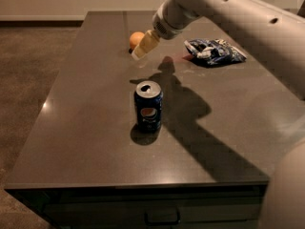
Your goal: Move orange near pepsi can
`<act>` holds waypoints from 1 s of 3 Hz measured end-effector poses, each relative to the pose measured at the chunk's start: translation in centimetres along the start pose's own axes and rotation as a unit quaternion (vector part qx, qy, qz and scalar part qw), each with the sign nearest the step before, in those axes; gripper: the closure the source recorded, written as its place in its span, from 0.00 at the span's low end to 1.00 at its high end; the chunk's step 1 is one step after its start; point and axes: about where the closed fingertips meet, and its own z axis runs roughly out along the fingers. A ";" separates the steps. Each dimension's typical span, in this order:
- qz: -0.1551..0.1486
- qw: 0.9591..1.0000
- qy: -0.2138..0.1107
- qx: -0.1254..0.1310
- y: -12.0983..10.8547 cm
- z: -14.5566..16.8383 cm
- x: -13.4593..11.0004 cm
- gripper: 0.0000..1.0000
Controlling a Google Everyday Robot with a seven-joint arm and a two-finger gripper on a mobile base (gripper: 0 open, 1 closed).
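Note:
The orange (135, 38) sits on the dark table top (86, 128) toward the far side, partly hidden behind my gripper. My gripper (143, 47) hangs just in front of and beside the orange, its pale fingers pointing down-left. The pepsi can (148, 107) stands upright near the table's middle, well in front of the orange, with its top opened.
A blue-and-white snack bag (214, 51) lies on the table at the far right. My arm (238, 18) crosses the upper right of the view and casts a shadow on the table right of the can. A drawer front (162, 216) shows below the near edge.

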 end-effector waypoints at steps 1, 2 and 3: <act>0.015 1.000 0.014 -0.011 0.0 3.9 -1.2 0.00; 0.033 0.999 0.023 -0.023 -0.5 7.1 -2.0 0.00; 0.049 0.998 0.025 -0.036 -0.8 9.4 -2.7 0.00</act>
